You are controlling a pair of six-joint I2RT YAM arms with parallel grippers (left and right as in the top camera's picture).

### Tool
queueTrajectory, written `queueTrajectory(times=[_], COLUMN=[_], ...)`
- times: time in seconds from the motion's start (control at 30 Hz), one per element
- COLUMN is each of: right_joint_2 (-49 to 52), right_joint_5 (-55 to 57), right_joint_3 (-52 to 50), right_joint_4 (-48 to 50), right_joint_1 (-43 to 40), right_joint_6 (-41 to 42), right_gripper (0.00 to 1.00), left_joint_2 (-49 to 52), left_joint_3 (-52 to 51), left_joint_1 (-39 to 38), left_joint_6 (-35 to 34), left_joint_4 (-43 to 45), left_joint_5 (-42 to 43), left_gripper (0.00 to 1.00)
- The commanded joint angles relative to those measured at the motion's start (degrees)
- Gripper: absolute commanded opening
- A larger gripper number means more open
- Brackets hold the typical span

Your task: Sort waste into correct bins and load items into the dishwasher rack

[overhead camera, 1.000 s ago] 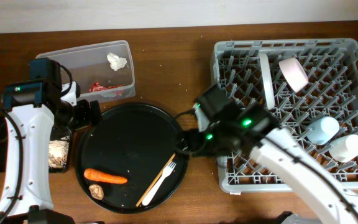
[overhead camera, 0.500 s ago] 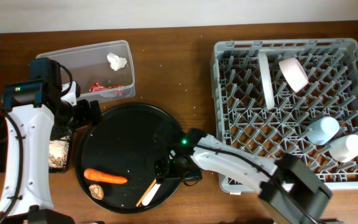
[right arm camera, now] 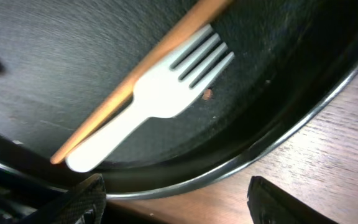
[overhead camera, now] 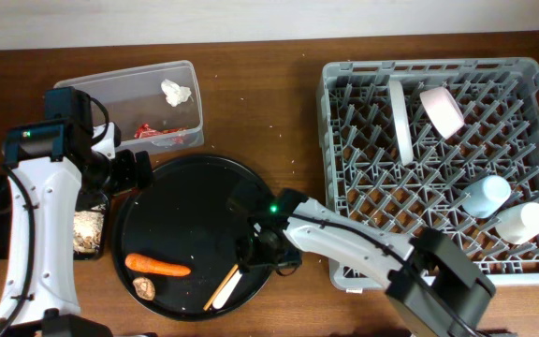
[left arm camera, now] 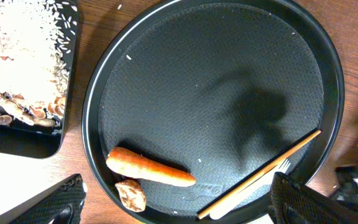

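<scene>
At the round tray (right arm camera: 272,149) rim, right gripper (right arm camera: 178,191), jaws part open, over fork (right arm camera: 160,102); left gripper (left arm camera: 176,190) wider open.

We saw a brown wooden table (overhead camera: 251,103) filling nearly the whole overhead view, its tone warm and reddish. Along the top edge ran a pale cream strip (overhead camera: 251,19) — wall or floor, we could not tell. A few tiny pale specks (overhead camera: 271,124) dotted the wood. The light was soft and even, leaving only faint shadows on the tabletop. In the right wrist view the grain showed up close — fine, streaked lines.
</scene>
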Motion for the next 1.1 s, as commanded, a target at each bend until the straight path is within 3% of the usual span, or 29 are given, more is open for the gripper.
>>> queueTrajectory(times=[0.0,0.73,0.87,1.07], right_joint_2=[-3.32,5.16,5.16,5.16], right_joint_5=[3.48,5.92,13.88,17.46], right_joint_3=[5.40,-0.50,-0.70,1.60], right_joint_4=[-1.40,1.90,-1.53,-4.00], right_joint_1=[-0.39,0.13,-2.95,-13.22], right_joint_6=[-0.72,-0.72,-1.20,-9.29], right_gripper=[0.77,0.77,0.77,0.77], left_joint_2=[0.09,0.09,0.09,0.09], left_joint_3=[-0.44,-0.48,-0.48,-0.48], left_joint_1=[-0.11,-0.11,-0.11,-0.11], left_joint_6=[0.11,0.11,0.11,0.11], left_joint_4=[0.00,-0.07,-0.07,-0.04], left_joint_5=[-0.42,-0.39,-0.39,-0.39], left_gripper=[0.95,0.95,0.95,0.95])
